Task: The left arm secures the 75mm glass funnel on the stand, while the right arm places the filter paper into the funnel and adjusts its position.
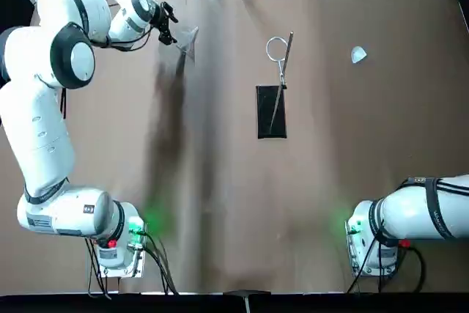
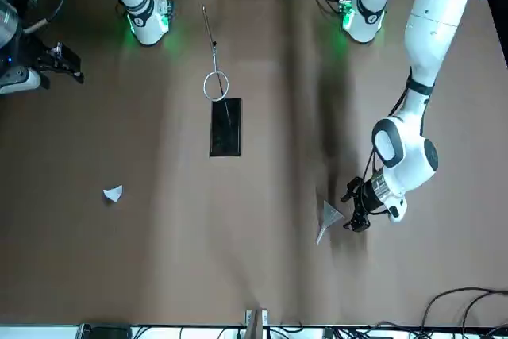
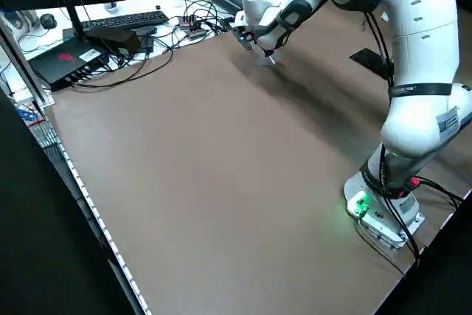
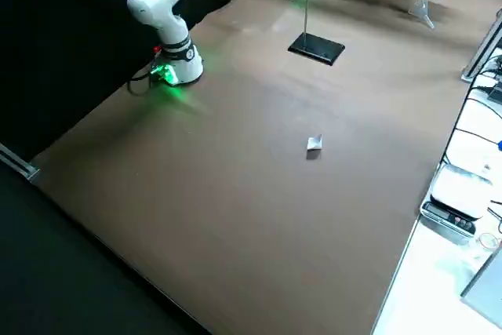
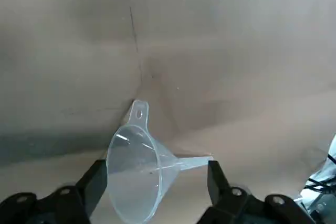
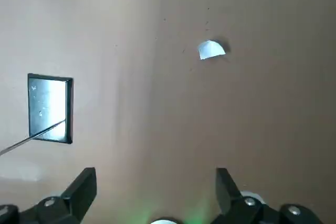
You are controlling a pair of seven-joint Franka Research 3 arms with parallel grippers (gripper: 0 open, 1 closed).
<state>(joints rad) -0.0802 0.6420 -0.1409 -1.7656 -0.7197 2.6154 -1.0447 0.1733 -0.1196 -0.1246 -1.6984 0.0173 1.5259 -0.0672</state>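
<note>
Left pincer (image 5: 157, 164) is hovering spread over the funnel (image 5: 137, 174). Right pincer (image 6: 156, 170) is hanging spread, apart from the filter paper (image 6: 211, 50).

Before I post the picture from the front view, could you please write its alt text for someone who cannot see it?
A robot's left gripper is at a clear funnel over a brown table. A ring stand stands toward the robot's side, its ring empty, and a white paper cone lies apart on the table.
</note>
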